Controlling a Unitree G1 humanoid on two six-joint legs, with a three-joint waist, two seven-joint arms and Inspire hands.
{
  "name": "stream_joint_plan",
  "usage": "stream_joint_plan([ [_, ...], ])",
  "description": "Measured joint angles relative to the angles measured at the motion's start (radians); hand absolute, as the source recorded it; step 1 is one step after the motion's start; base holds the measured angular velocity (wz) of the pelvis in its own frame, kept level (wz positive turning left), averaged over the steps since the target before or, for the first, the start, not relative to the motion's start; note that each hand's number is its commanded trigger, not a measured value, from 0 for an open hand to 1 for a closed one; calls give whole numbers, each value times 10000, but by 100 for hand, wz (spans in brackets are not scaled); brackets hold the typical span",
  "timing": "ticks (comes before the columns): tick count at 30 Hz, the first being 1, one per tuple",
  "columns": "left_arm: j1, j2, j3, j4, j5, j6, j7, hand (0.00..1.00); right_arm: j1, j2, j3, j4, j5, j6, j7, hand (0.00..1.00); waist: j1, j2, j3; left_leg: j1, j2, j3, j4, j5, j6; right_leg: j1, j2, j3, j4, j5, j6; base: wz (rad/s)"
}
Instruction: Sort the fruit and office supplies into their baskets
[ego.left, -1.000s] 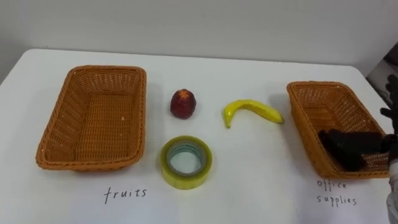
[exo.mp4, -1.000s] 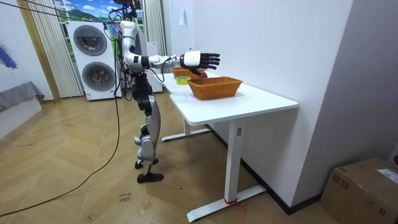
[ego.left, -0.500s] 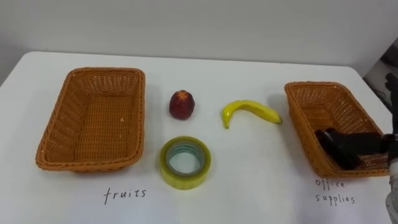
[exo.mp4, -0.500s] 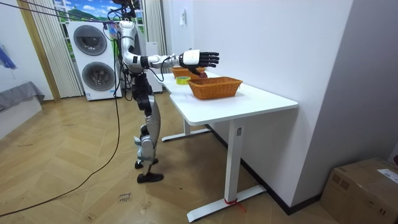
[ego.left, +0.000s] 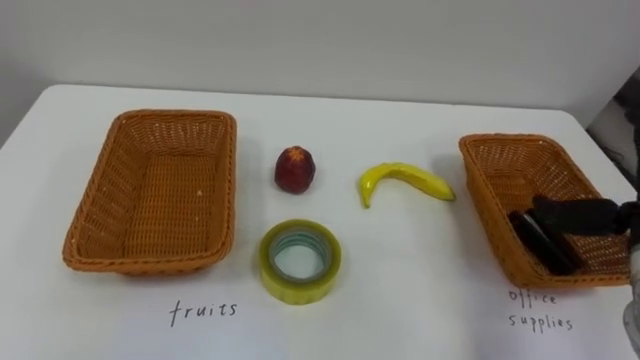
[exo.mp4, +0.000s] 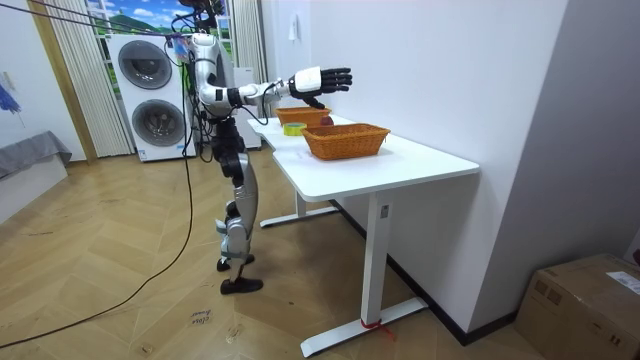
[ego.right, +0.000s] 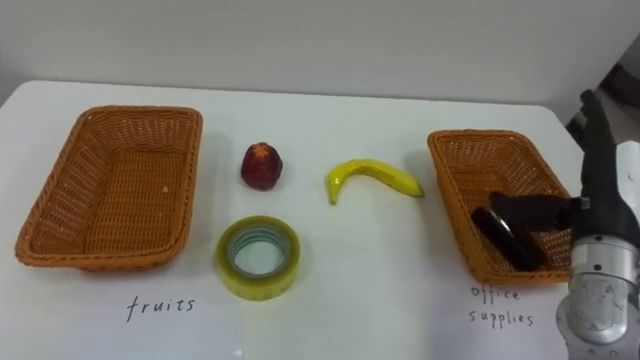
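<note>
A dark red fruit (ego.left: 295, 168) and a yellow banana (ego.left: 405, 178) lie mid-table, with a yellow tape roll (ego.left: 300, 260) nearer the front. The left wicker basket (ego.left: 175, 117) holds nothing. Inside the right wicker basket (ego.left: 482, 190) lies a black oblong object (ego.left: 537, 243). My right hand (ego.right: 603, 190) hovers above that basket's right side with its dark fingers (ego.right: 530, 209) straight, open and holding nothing. In the room view the right hand (exo.mp4: 318, 78) is raised above the baskets.
Handwritten labels sit on the white table (ego.left: 420, 300) in front of each basket. The robot stands at the table's long side; stacked washing machines (exo.mp4: 150, 95) are behind it. The table's right edge is close beside the right basket.
My right hand has risen a little higher above the right basket, and the black object now lies in it uncovered. The fruit, banana and tape have not moved.
</note>
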Motion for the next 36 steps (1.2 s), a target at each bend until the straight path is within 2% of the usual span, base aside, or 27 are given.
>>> stream_joint_plan([
  [4, -9, -1, 89, 2, -3, -5, 65, 0, -10, 1, 3, -483, -7, -31, -309, 0, 184, 50, 1, 4, -2, -4, 0, 0, 0, 7, 0, -5, 0, 0, 0, 0],
  [11, -54, -10, 53, 145, -17, -7, 430, 0, -158, 0, 209, -809, -31, -58, -570, 0, 240, 71, 11, -8, -7, -52, 10, 1, 0, 18, -14, -85, 14, 0, 0, 0],
  [18, -169, -18, -33, 174, -6, 124, 440, 0, -726, 0, 827, -884, -32, 12, -601, 0, 288, 84, 12, -104, -16, -59, 24, 1, 1, -76, -28, -118, 13, 0, 0, 0],
  [21, -295, -12, -139, 163, -14, 207, 439, 0, -813, 0, 1187, -1178, 20, 76, -576, 0, 446, 115, 13, -168, -15, -70, 46, 1, 1, -129, -33, -154, 13, 0, 1, 0],
  [25, -334, -1, -529, 185, -11, 207, 442, 0, -1046, 24, 1629, -1193, 926, 81, -408, 0, 557, 150, 25, -167, -16, -122, 62, 2, 2, -78, -45, -273, 5, 0, 1, 5],
  [31, -265, -2, -1125, 176, -5, 202, 424, 0, -1174, 95, 2441, -1226, 1287, 71, 158, 0, 564, 293, 62, -165, -22, -293, 66, 1, 3, 9, -50, -346, -21, 0, 1, 9],
  [36, -172, -36, -1225, -13, 12, 211, 277, 0, -1160, 322, 2841, -1224, 1984, 74, 682, 0, 524, 414, 52, -256, -39, -454, 85, 13, -1, -10, -68, -551, -21, 0, 1, 8],
])
